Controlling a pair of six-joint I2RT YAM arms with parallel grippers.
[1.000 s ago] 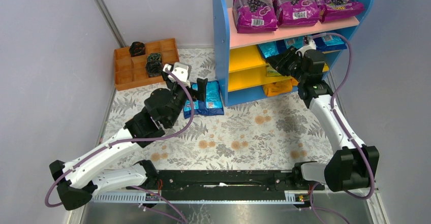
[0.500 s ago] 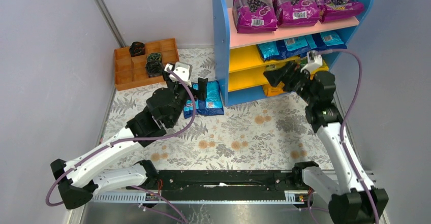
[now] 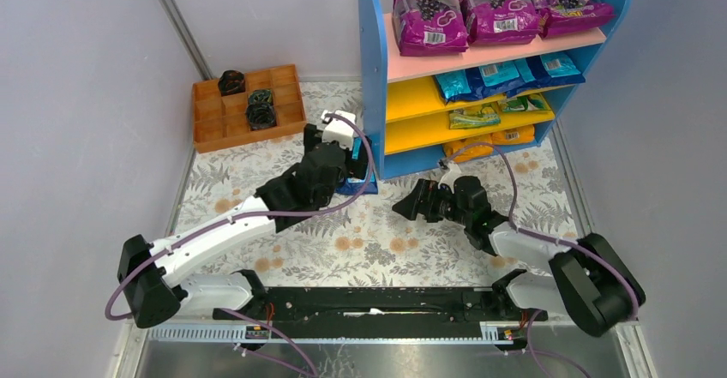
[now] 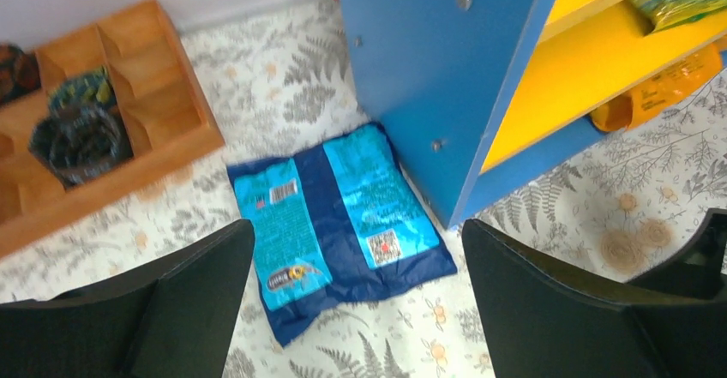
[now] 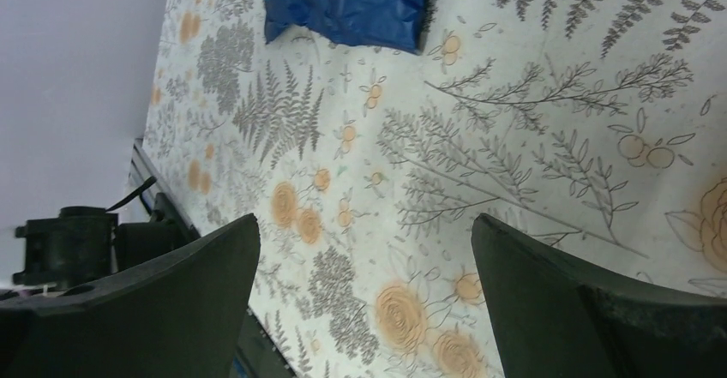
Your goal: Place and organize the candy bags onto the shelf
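My left jaws are spread wide and grip nothing. Below the gap between them, one blue candy bag lies flat on the desk (image 3: 386,241). The shelf (image 3: 371,78) stands just beyond these jaws and a little to their right. Its blue side panel is right against the bag's edge, though I can't tell if they actually touch. The orange tray (image 4: 129,138) sits off to the left of these jaws, apart from the bag.

My right jaws are likewise wide open and empty, low over the flowered desk. The same blue bag lies well ahead of them.

On the shelf, away from both jaws, I see shelved blue bags (image 3: 501,74) on the upper yellow board. Green-yellow bags (image 3: 474,118) are below, orange bags (image 3: 467,148) at the bottom, and purple bags (image 3: 497,9) on the pink board.
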